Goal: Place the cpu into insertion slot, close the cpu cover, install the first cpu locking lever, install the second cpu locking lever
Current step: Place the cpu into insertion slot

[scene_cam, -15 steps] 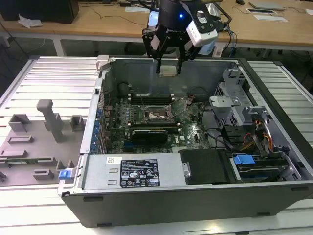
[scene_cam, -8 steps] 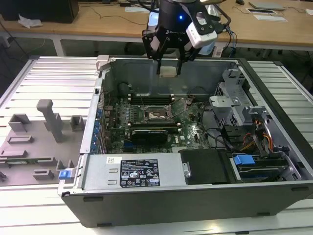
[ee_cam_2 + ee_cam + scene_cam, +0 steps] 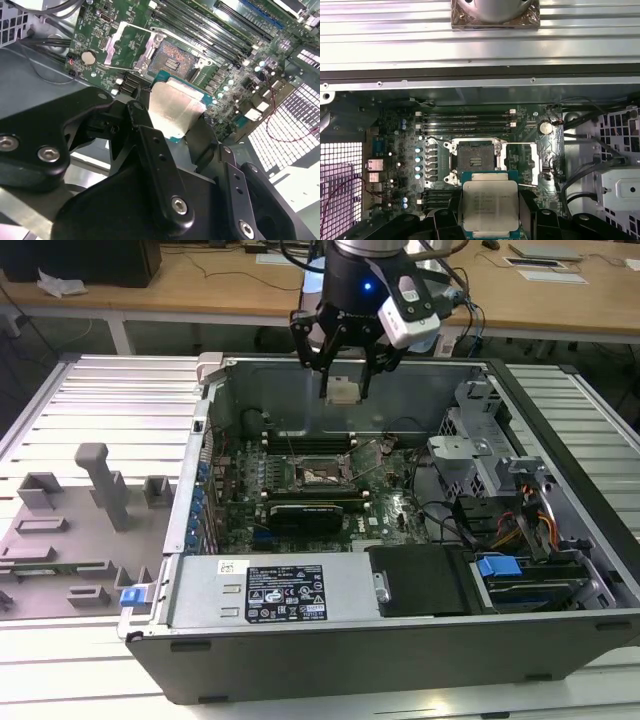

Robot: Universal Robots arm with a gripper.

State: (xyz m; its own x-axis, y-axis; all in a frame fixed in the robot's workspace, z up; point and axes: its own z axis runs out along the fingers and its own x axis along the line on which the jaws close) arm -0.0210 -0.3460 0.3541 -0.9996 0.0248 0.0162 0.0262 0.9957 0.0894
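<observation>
— Where is the cpu (image 3: 343, 392)?

— In the gripper (image 3: 345, 396), up over the open case (image 3: 300, 665). In the exterior view it hangs at about the height of the case's far wall, well clear of the board (image 3: 235, 495) below.

— How do the fingers sit on it?

— Clenched on it from two opposite sides. In the second wrist view the black fingers (image 3: 150, 145) flank the cpu (image 3: 176, 107), one against each edge. Its silver face lies flat and uncovered between them. The first wrist view agrees: the cpu (image 3: 490, 202) sits between two dark fingers (image 3: 449, 215), with a green rim showing around the metal lid.

— And the slot?

— The slot (image 3: 472, 160) lies open, its brownish contact field uncovered. In the first wrist view one edge of the cpu overlaps the slot's frame in the picture, but the chip is held above it and is not touching. In the exterior view the slot (image 3: 320, 475) lies on the board, lower than the gripper and nearer the camera.

— The cover?

— The cover (image 3: 522, 162) is swung back off the slot and sits just beside it. In the second wrist view the cover (image 3: 127, 47) shows as a silver frame next to the slot (image 3: 172, 60).
</observation>
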